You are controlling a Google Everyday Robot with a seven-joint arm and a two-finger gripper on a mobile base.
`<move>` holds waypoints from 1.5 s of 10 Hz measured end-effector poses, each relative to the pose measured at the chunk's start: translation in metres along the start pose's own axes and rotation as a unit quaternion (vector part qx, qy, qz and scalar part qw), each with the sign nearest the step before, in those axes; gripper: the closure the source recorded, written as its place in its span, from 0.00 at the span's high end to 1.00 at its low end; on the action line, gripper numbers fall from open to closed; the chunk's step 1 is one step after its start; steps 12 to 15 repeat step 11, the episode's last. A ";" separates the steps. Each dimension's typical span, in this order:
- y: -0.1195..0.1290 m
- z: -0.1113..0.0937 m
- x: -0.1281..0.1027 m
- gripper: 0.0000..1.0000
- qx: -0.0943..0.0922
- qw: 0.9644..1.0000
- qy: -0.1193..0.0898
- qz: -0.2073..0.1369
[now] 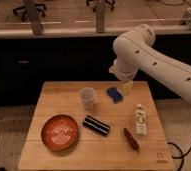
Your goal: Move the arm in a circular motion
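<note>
My white arm (154, 55) reaches in from the right and bends down over the far side of the wooden table (49, 95). My gripper (127, 87) hangs below the wrist, well above the table's far right part. In the picture it is beside a blue sponge (114, 94) and to the right of a clear plastic cup (88, 98). Nothing shows in the gripper.
On the table are an orange-red plate (60, 132) at the front left, a black striped object (96, 125) in the middle, a white bottle (140, 120) lying at the right and a dark brown item (131, 139) near the front right. A dark counter (49, 55) runs behind the table.
</note>
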 end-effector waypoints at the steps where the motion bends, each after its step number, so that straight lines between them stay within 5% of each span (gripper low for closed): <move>1: 0.002 0.010 0.015 0.80 -0.011 1.000 0.004 0.018; 5: 0.048 0.064 0.060 0.80 -0.063 0.995 0.008 0.082; 8: 0.089 0.072 0.070 0.80 -0.098 0.987 0.000 0.127; 11: 0.123 0.056 0.055 0.80 -0.098 0.986 -0.014 0.133; 15: 0.123 0.056 0.055 0.80 -0.098 0.986 -0.014 0.133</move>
